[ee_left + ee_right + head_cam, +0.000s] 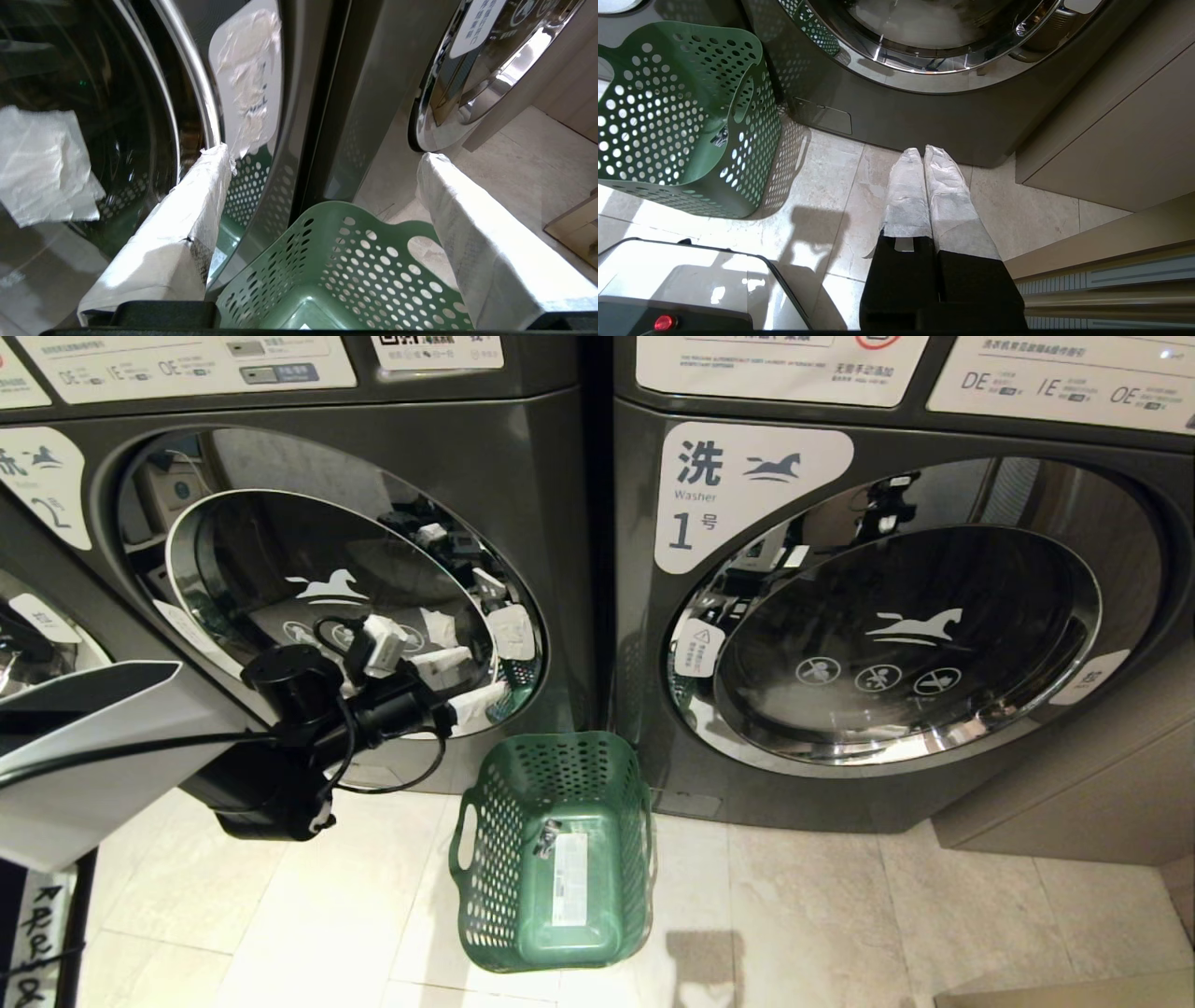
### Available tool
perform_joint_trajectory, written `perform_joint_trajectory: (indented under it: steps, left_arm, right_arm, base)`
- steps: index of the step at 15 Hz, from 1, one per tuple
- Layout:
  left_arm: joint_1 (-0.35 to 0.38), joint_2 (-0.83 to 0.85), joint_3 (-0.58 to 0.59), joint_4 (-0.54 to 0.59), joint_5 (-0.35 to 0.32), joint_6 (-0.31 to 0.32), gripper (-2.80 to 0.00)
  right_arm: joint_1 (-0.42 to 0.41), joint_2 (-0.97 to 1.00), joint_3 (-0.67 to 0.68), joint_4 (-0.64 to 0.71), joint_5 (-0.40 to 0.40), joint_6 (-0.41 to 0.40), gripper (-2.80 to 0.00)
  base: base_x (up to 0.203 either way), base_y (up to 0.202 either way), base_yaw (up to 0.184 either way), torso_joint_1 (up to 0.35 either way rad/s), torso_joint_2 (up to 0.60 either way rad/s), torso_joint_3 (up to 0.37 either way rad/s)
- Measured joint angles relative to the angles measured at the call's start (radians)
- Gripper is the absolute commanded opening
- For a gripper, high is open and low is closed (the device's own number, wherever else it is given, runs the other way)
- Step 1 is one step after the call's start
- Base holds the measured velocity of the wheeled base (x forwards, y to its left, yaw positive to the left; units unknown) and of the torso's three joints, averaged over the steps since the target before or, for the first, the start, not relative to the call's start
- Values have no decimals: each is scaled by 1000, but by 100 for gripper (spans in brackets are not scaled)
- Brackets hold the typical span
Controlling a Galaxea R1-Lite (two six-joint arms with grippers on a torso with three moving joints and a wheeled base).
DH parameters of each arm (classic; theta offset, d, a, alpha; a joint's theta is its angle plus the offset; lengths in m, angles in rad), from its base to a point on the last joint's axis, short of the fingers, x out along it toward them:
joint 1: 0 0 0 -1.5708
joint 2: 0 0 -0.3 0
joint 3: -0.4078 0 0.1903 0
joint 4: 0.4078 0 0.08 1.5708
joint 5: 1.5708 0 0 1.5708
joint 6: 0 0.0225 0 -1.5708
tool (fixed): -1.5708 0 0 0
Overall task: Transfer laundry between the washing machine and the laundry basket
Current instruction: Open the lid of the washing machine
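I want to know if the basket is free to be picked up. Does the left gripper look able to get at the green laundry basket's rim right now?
Probably yes. The left gripper is open and empty, just above the laundry basket by washing machine 2's closed door. Nothing lies between its fingers and the basket's near rim; the basket has a small dark-and-grey item at the bottom.

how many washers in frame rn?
2. Washing machine marked 2 on the head view's left, left gripper at its closed door; the machine marked 1 on the right. The laundry basket stands between them. Others may sit outside view.

Washing machine (523,476) cut off at left
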Motion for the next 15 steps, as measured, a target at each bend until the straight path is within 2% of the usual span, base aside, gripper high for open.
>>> perform_joint_trajectory:
  steps: [6, 9, 15]
  left_arm:
    - [-33, 35, -96, -1, 3, 1, 0]
    - [-50, 52, -116, 0, 39, 2, 0]
    - [-59, 74, -137, 0, 54, 3, 0]
  right_arm:
    - [0, 0, 0, 0, 0, 0, -280]
    - [0, 0, 0, 0, 0, 0, -280]
    - [0, 0, 0, 0, 0, 0, -280]
  base:
    - [0, 0, 0, 0, 0, 0]
    - [0, 0, 0, 0, 0, 0]
    - [0, 0, 0, 0, 0, 0]
